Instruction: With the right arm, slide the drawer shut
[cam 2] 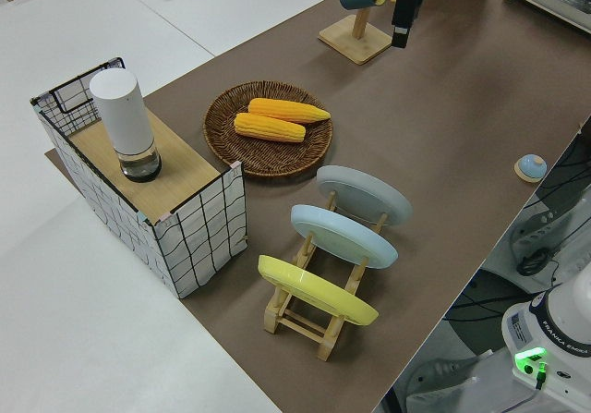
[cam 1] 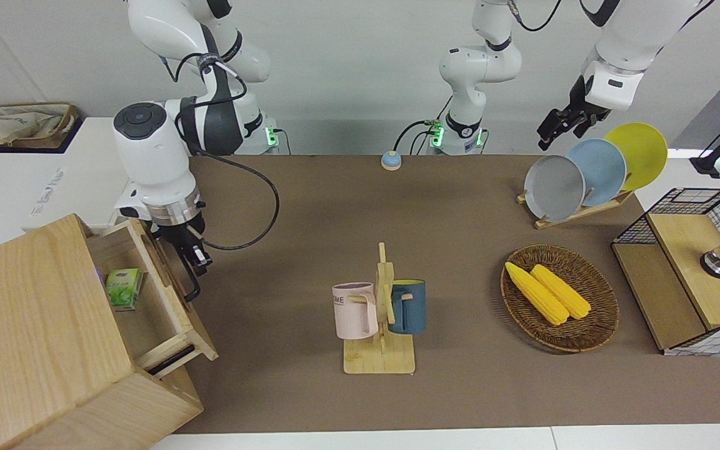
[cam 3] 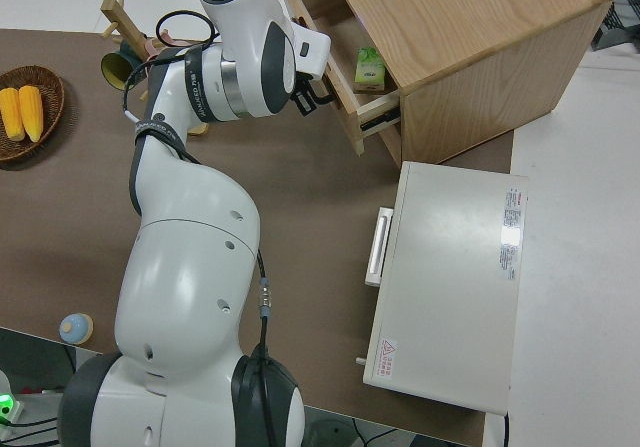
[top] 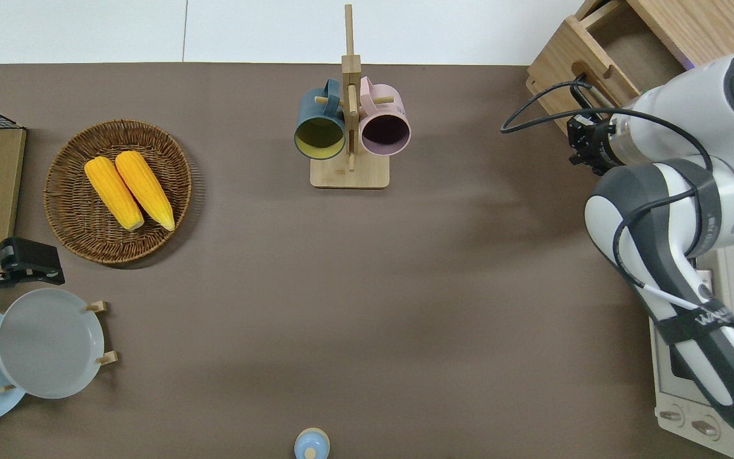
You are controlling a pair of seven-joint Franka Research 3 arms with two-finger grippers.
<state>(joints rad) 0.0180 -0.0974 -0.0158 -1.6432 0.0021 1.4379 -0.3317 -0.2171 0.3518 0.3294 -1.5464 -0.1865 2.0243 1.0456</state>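
Black right end effector (cam 1: 194, 259) is pressing at the black loop handle (cam 1: 189, 284); whether its fingers are open or closed is unclear.
The shallow light-wood drawer (cam 1: 166, 294) is sitting partly open in the box cabinet (cam 1: 35, 331), holding a green packet (cam 1: 124, 288); the left arm is parked.

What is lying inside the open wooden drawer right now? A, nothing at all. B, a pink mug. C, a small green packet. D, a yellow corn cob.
C: a small green packet lies on the floor of the partly open drawer, while the corn sits in the wicker basket and the pink mug hangs on the wooden rack.
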